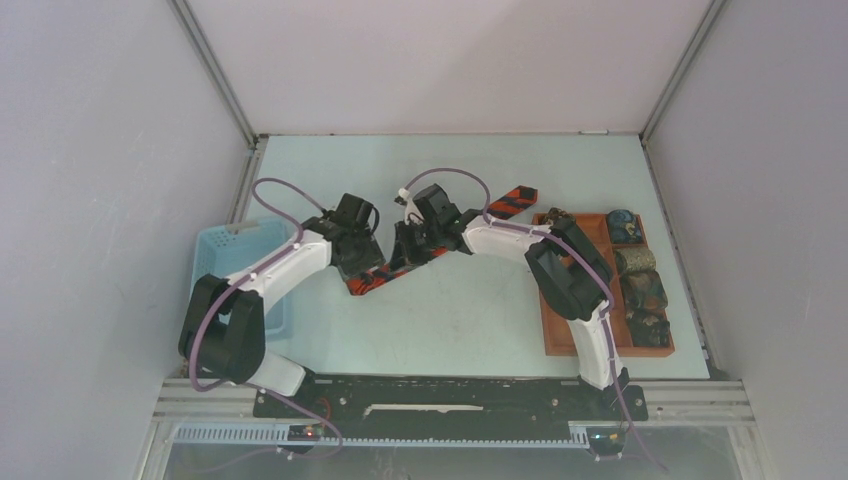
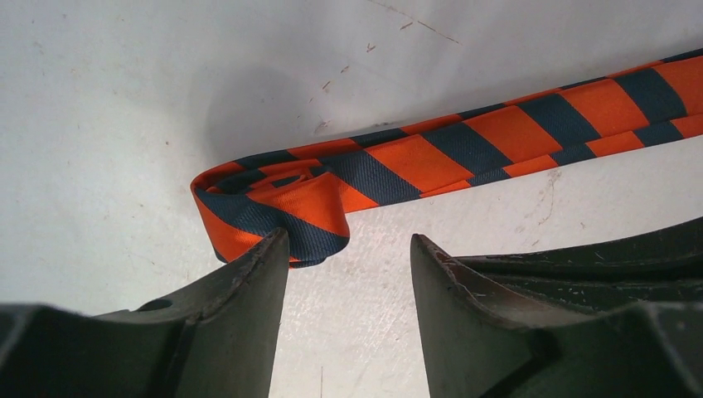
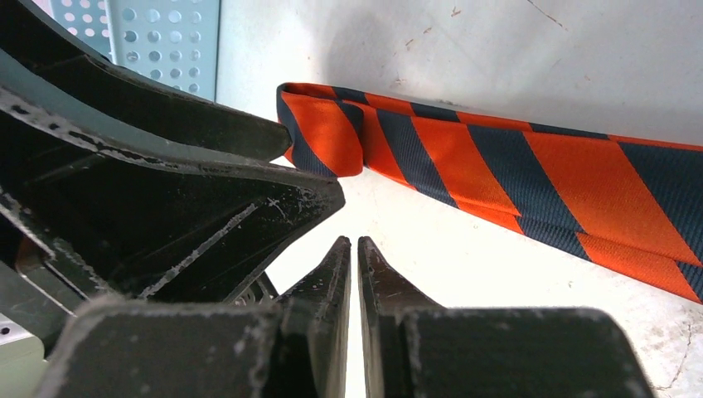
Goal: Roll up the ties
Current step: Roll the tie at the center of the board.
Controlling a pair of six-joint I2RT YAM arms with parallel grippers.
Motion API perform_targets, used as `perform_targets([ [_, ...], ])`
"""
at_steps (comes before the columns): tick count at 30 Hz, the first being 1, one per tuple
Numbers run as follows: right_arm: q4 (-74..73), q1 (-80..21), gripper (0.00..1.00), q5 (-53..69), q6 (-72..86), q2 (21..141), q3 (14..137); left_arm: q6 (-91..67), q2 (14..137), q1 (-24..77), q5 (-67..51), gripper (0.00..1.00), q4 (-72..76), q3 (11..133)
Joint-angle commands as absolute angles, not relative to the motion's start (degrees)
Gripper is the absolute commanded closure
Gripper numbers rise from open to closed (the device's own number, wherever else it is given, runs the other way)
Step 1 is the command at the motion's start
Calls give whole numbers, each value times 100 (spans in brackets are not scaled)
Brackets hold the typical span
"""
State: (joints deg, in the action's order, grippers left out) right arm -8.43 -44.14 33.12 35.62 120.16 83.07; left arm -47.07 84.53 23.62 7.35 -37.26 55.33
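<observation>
A long tie with red-orange and dark diagonal stripes lies slantwise on the table, its near end folded over into a small start of a roll. My left gripper is open just in front of that folded end. Its left fingertip is at the edge of the fold, with nothing between the fingers. My right gripper is shut and empty, hovering beside the tie close to the left gripper's fingers. Several small rolled ties sit in the tray.
A brown compartmented tray stands at the right, partly under the right arm. A light blue perforated basket sits at the left, under the left arm, and shows in the right wrist view. White walls enclose the table.
</observation>
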Motion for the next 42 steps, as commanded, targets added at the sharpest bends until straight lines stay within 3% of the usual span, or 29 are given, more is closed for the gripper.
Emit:
perform_targets([
  [1,-841,-4449,90,3298,3594,11784,8670,-4707,8163,2361,895,40,-3587,5473],
  [9,-971,-4540,89,3324,3596,11907,8972,-4578,7675,2131,965,39,-3743,5376],
  [17,-1223,-4715,89,3511,3605,12327,9634,-4194,6251,1710,1302,25,-4016,4841],
  [28,-1520,-4987,89,3654,3665,13102,10516,-4098,5168,1320,1579,29,-4000,3880],
  [42,-1552,-4896,90,3560,3568,13298,10398,-3879,4834,1311,1126,28,-3262,3395],
])
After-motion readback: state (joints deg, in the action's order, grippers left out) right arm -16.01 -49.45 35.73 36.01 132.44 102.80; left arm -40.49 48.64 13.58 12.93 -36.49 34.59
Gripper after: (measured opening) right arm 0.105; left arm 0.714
